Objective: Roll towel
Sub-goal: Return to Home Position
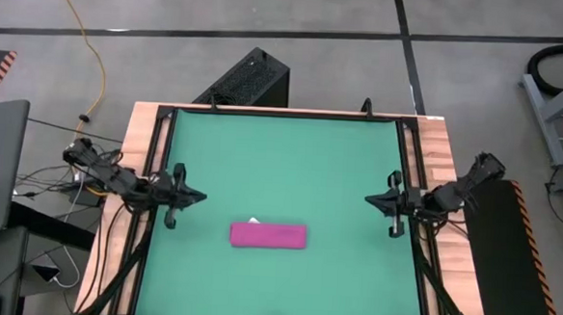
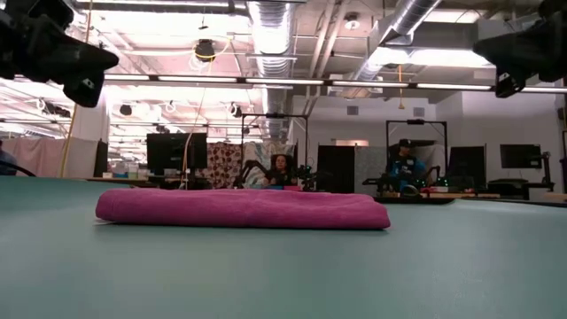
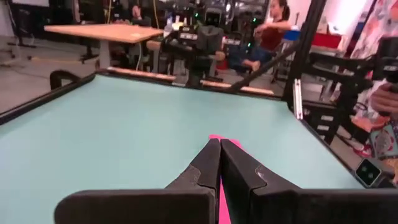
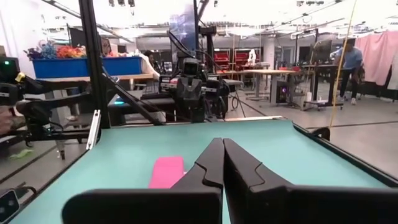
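Towel (image 1: 269, 236) lies as a tidy roll on the table (image 1: 282, 148), midway across its front half, so the rolling looks finished. Left gripper (image 1: 200, 196) and right gripper (image 1: 370, 197) hang over the table's left and right sides, both closed and empty; only parking the arms seems left.

The towel (image 1: 269, 236) is lying as a low roll on the green table (image 1: 292, 148), and bare surface is spreading wide beyond it toward the far side, giving open passage. To the towel's left, the left gripper (image 1: 200, 197) is hanging near the table's side, fingers pressed together. To the towel's right and farther off, the right gripper (image 1: 368, 197) is doing the same. Both are sitting well above the towel's top. A black frame (image 1: 289, 113) is bounding the table, probably rising slightly above the surface.
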You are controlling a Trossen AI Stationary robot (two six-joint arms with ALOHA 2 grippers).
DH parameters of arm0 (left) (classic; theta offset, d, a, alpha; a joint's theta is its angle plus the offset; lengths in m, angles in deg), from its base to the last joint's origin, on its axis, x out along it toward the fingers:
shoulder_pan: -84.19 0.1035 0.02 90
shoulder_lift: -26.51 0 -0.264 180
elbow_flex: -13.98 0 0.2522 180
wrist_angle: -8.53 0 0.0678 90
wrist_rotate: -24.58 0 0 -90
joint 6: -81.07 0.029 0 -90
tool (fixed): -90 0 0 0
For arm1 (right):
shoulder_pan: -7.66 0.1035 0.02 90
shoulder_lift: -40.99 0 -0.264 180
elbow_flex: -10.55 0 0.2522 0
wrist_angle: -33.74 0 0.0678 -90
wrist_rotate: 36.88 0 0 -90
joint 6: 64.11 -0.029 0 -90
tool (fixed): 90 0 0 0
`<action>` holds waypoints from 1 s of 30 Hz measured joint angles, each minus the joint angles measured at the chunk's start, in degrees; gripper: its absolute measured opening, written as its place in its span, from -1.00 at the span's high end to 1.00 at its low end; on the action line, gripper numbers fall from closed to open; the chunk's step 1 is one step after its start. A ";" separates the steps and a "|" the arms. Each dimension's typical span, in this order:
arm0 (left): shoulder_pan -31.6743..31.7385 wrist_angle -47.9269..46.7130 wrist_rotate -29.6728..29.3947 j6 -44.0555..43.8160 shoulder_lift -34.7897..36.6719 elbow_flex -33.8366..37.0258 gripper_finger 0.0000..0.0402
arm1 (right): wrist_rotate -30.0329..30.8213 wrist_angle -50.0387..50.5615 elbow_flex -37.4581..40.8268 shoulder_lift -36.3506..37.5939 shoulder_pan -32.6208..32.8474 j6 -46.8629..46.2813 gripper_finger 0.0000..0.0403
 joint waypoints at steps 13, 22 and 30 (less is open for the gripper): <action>0.02 -4.29 4.69 0.25 0.02 0.43 1.00 | 0.11 5.03 0.04 -0.04 -1.77 -3.75 0.89; 0.04 -6.11 5.45 1.62 0.02 -0.01 1.00 | -0.88 5.10 0.09 -0.04 -1.79 -1.97 0.89; 3.65 -1.50 11.68 9.03 0.02 1.37 1.00 | -2.89 3.92 0.09 -0.07 -3.05 -1.79 0.90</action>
